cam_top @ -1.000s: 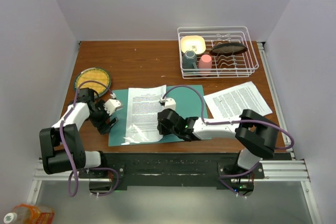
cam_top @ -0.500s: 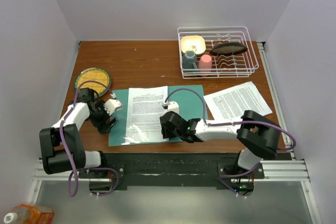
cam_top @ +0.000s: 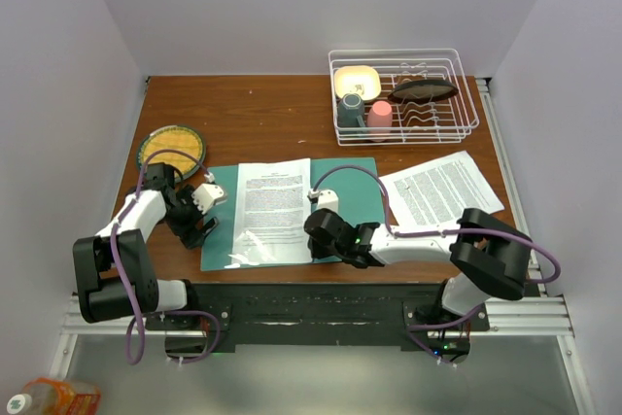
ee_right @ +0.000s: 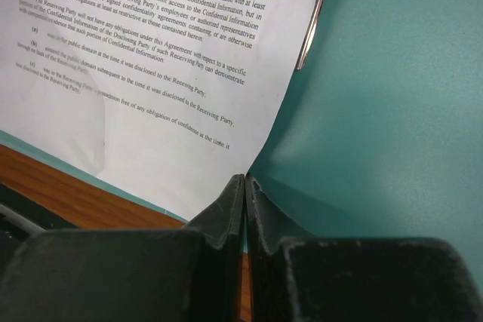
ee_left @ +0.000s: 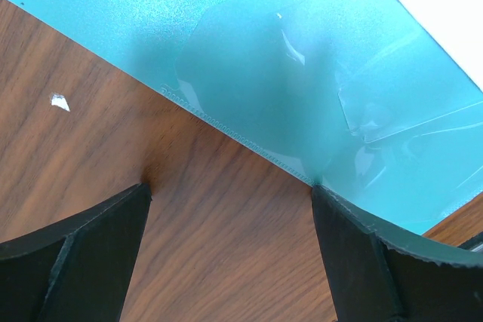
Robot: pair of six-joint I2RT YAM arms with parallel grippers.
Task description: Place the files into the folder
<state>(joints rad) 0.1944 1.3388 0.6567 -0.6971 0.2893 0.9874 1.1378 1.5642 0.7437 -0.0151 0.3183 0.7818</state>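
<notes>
Rightward slides our right hand (ee_right: pixel 243 186), now pinching the file (ee_right: pixel 377 111) at its right edge; the rest lies just left.

Teal folder (cam_top: pixel 355 177). On it, white sheet (cam_top: pixel 272 211), dense black print; right of it, 2nd sheet (cam_top: pixel 439 187) alike. Under it, brown wood-grain table (cam_top: pixel 262 114). Behind it, white wire rack (cam_top: pixel 394 52), pink cup (cam_top: pixel 380 116).

Bright, even light falls from above. The overhead view is sharp throughout, with soft shadows along the near edge of the flat teal-green folder (cam_top: pixel 352 191). Close up, white glare streaks the folder's glossy surface, and the foreground of both wrist views is blurred.
</notes>
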